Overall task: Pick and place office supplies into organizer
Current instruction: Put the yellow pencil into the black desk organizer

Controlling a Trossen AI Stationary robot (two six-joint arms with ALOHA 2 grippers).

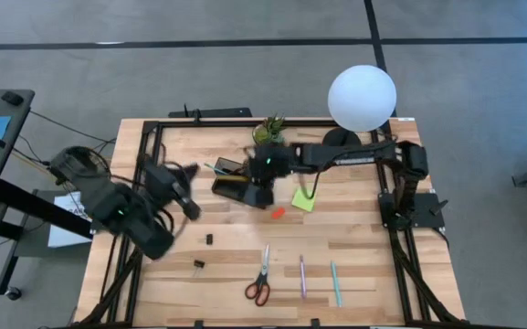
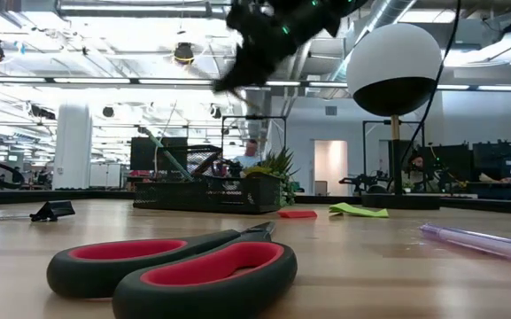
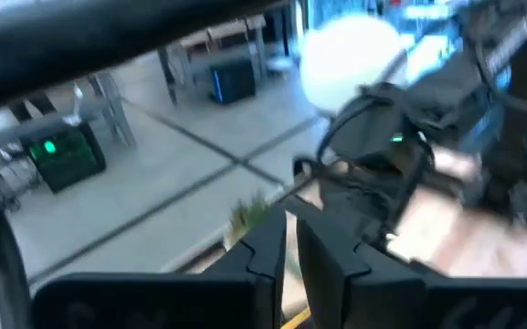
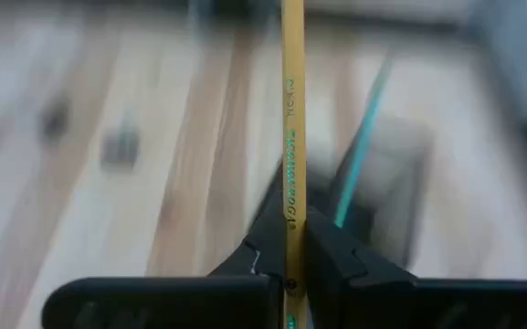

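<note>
My right gripper [image 1: 256, 185] hangs over the black organizer [image 1: 233, 179], shut on a yellow pencil [image 4: 292, 110]. A teal pen [image 4: 363, 146] stands slanted in the organizer below it. My left gripper [image 1: 188, 190] hovers left of the organizer, shut and empty. Red-handled scissors [image 1: 260, 279], a purple pen [image 1: 302, 274] and a teal pen [image 1: 335, 281] lie flat near the near edge. An orange eraser [image 1: 278, 212] and a lime-green sticky pad [image 1: 303, 200] lie right of the organizer. Two black clips [image 1: 208, 238] [image 1: 198, 264] lie on the wood. My right gripper pinches the yellow pencil between its two fingers [image 4: 332, 251], on the shaft [image 4: 291, 215] near one end. The long free part runs out past the fingertips toward the organizer. The pencil is off the tabletop; whether its far end touches the organizer, I cannot tell.
A small potted plant [image 1: 268, 128] and a lamp with a white globe [image 1: 362, 96] stand at the far edge behind the organizer. A black frame rail [image 1: 153, 151] runs around the table. Bare wood lies between the organizer and the scissors.
</note>
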